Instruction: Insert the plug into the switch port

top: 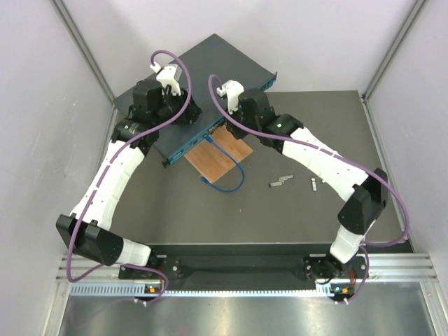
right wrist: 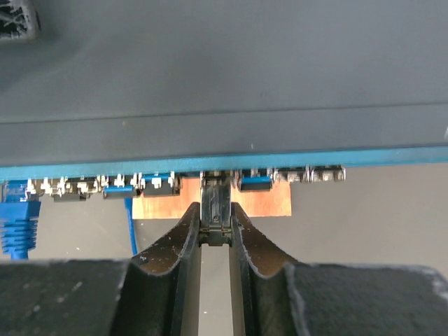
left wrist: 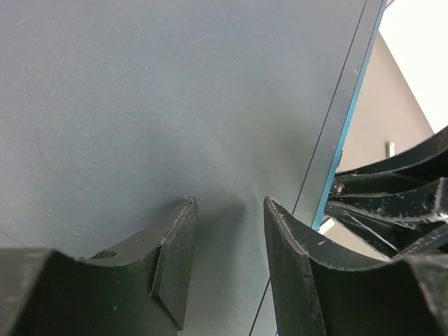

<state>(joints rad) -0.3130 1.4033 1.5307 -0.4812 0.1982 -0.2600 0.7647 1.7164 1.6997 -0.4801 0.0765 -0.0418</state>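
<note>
R hand pinches plug at port; L hand half-open over switch.

1. The port face of the switch is being partly covered in the top view by the right arm.
2. The left gripper and the right gripper are being hidden under the arms in the top view.
3. The front end of the plug is being concealed at the switch's edge, so its depth cannot be told.
4. The wooden board is being partly blocked by the switch and the plug.
5. A blue connector is being cropped by the left edge of the right wrist view.
6. Small grey pieces are being shown too small to identify.
7. A dark shape is being blurred and cropped at the right edge of the left wrist view.
</note>
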